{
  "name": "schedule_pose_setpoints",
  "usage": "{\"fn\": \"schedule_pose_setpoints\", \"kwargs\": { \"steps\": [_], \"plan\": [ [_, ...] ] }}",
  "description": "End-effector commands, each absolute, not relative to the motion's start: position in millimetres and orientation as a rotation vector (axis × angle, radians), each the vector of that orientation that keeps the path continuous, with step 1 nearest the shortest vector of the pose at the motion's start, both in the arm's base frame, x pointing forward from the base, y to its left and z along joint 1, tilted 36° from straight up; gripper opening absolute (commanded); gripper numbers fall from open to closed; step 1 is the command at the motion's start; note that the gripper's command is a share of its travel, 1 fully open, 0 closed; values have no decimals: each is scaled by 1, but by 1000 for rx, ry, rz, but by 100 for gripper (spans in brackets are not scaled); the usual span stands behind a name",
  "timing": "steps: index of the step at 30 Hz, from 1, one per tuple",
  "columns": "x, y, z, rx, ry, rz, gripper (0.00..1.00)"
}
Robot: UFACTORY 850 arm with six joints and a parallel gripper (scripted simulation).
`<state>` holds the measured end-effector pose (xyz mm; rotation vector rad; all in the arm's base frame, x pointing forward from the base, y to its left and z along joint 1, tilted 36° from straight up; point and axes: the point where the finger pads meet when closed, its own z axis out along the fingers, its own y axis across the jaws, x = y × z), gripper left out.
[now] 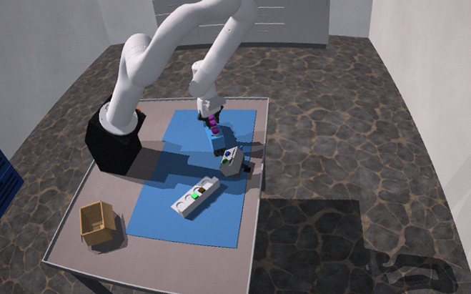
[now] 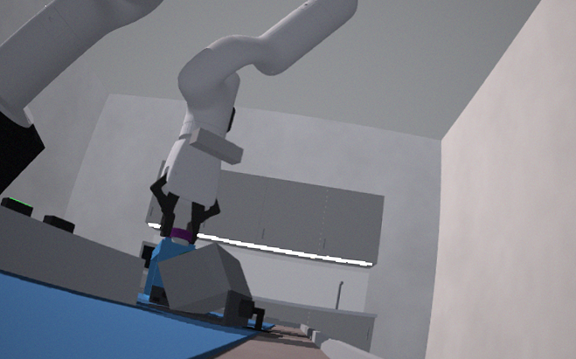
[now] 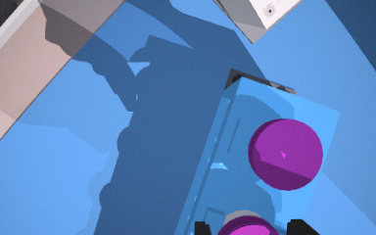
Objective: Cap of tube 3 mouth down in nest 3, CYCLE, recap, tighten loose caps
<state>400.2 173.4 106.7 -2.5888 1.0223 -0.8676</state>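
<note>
My gripper (image 1: 212, 120) (image 2: 181, 232) (image 3: 249, 230) points straight down over the blue decapping station (image 1: 217, 141) (image 2: 157, 259) (image 3: 230, 147). Its fingers stand open, loosely on both sides of a magenta cap (image 2: 179, 233) (image 3: 245, 228) that sits on its tube. One more magenta cap (image 1: 215, 130) (image 3: 285, 154) sits on the tube beyond it, towards the key housing (image 1: 233, 164) (image 2: 199, 277) (image 3: 266, 12). The housing carries the blue key (image 1: 227, 153) and the green key (image 1: 225, 160). The white cap tray (image 1: 187, 206) (image 2: 43, 246) has its green lamp (image 1: 194, 195) lit. Its nests look empty.
A blue mat (image 1: 196, 230) (image 2: 11, 307) (image 3: 59, 171) lies under the stations. An open cardboard box (image 1: 97, 223) stands at the table's front left. The arm's black base (image 1: 112, 145) is at the back left. A raised rim runs around the table.
</note>
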Motion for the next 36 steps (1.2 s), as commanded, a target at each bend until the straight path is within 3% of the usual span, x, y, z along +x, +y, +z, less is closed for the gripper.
{"fn": "schedule_pose_setpoints", "kwargs": {
  "steps": [1, 3, 4, 18, 36],
  "plan": [
    [400, 174, 107, -2651, 965, -889, 46],
    [400, 174, 107, -2651, 965, -889, 46],
    [400, 174, 107, -2651, 965, -889, 0],
    [400, 174, 107, -2651, 965, -889, 0],
    [401, 174, 107, -2206, 1561, -752, 0]
  ]
}}
